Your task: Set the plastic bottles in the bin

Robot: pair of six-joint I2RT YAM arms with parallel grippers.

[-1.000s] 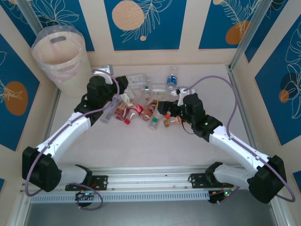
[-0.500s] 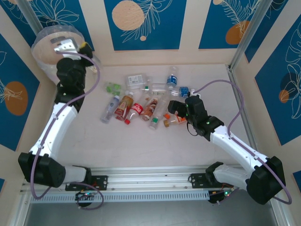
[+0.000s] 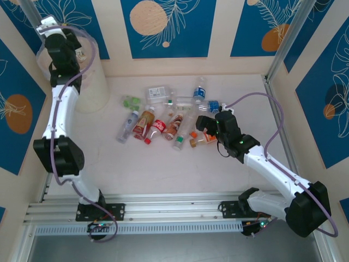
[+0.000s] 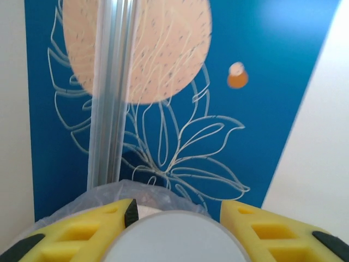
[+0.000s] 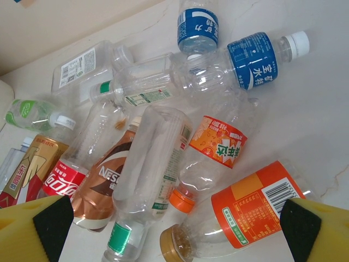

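Several plastic bottles (image 3: 163, 117) lie in a loose pile at the table's middle. My right gripper (image 3: 203, 130) hangs open just above the pile's right side. Between its fingers (image 5: 175, 221) lie an orange-labelled bottle with a gold cap (image 5: 256, 213), an orange-capped bottle (image 5: 215, 147) and a clear bottle with a green band (image 5: 158, 164); none is gripped. The cream bin (image 3: 92, 82) with its clear bag stands at the far left. My left gripper (image 3: 50, 26) is raised over the bin's far rim, its yellow fingers (image 4: 174, 210) shut on a bottle's round pale end (image 4: 174, 240).
An aluminium post (image 4: 112, 93) and the blue patterned wall stand close behind the bin's bag (image 4: 147, 191). Blue-labelled bottles (image 5: 256, 57) lie at the pile's far right. Bare table lies between the pile and the front rail (image 3: 174, 204).
My left arm swung from the pile's left side up and back to the bin, carrying a bottle. The right gripper shifted a little nearer over the pile, then held still.
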